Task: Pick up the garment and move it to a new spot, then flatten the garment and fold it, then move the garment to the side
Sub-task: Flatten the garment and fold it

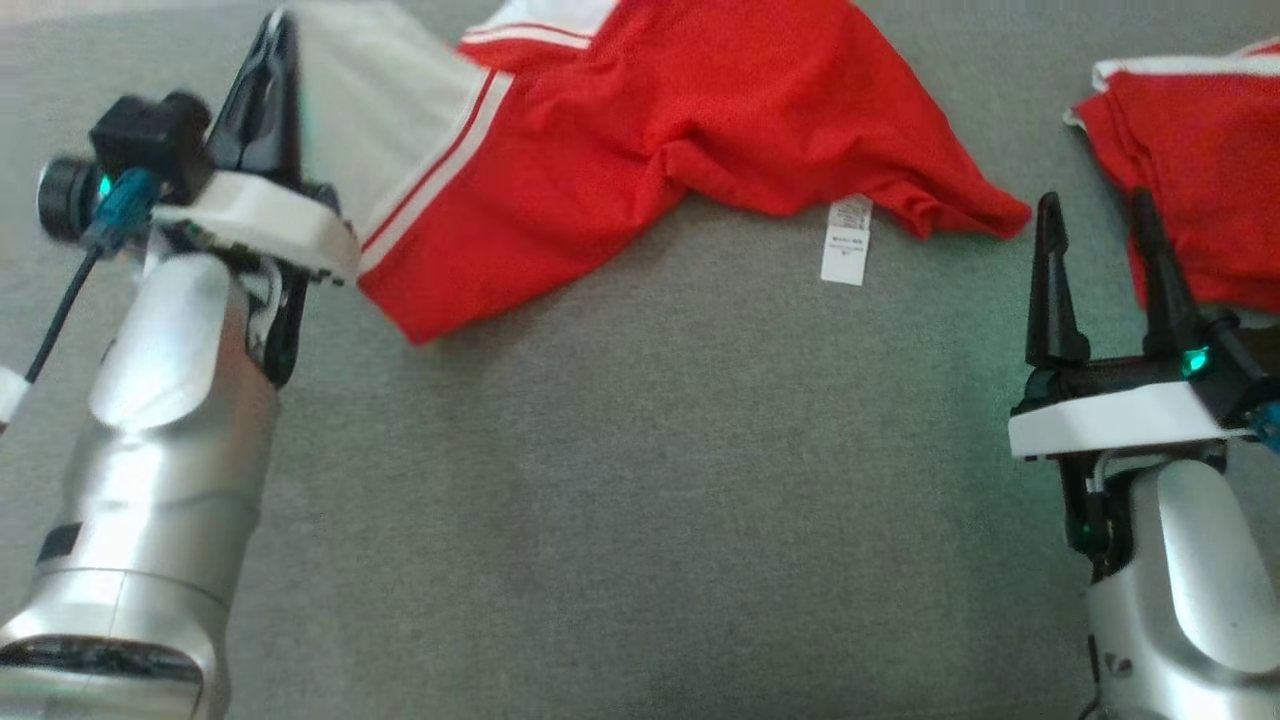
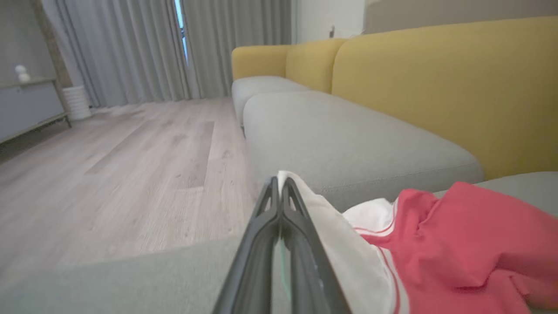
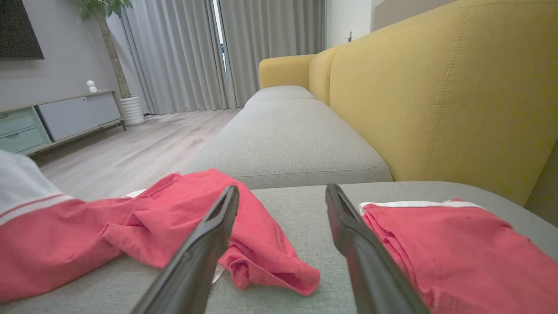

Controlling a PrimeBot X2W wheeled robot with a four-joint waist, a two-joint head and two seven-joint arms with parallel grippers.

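A: Where's the garment?

B: The garment, red with a white panel and white stripes, lies rumpled across the far part of the grey sofa seat. Its white care label lies flat on the cushion by the lower hem.

A: What has hold of it?

B: The left tool has its two fingers pressed together on the white end, at the garment's left side. From the left wrist view the white cloth sits right at the fingertips and runs down alongside one finger, with the red part bunched to the right.

A: And the other arm?

B: The right tool stands with fingers spread wide, gripping nothing, just right of the garment's crumpled red corner and apart from it. Whether its tips touch the cushion I can't tell.

A: Anything else on the seat?

B: A second red piece with white trim, folded flatter, lies at the right edge, behind the right tool's outer finger. Beyond are the yellow backrest, pale wooden floor, grey curtains and a low sideboard.
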